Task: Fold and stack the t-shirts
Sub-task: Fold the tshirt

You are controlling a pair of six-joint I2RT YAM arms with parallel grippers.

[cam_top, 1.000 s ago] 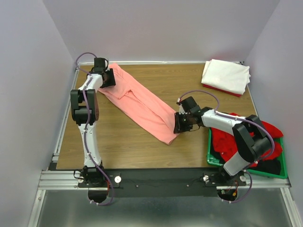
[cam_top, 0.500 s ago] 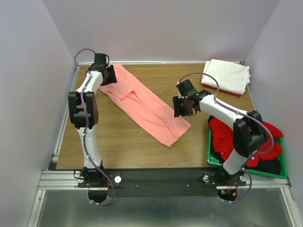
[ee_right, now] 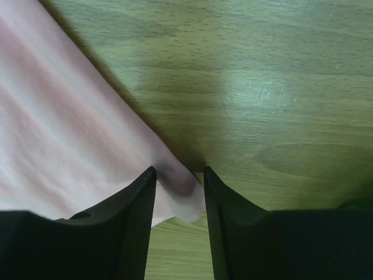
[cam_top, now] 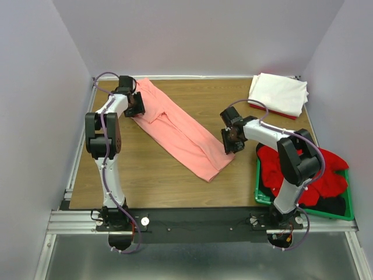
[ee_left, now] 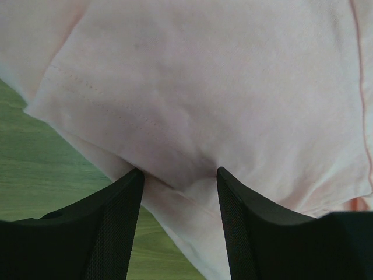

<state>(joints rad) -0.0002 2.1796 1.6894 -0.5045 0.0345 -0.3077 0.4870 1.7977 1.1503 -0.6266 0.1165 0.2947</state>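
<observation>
A salmon-pink t-shirt lies folded into a long band, running diagonally from the far left towards the table's middle. My left gripper is at its far-left end. In the left wrist view its jaws stand apart over a bunched fold of the pink cloth. My right gripper is at the band's lower right corner. There its jaws straddle the pink corner without pinching it. A folded white t-shirt rests on a red one at the far right.
A green crate at the near right holds crumpled red shirts and a dark one. Bare wooden table lies in front of the pink shirt. Purple walls close in the left, back and right sides.
My right gripper lifted off the shirt's near end, swung back and came down at its right corner. The near end now lies flatter. My left gripper shifted slightly nearer.
</observation>
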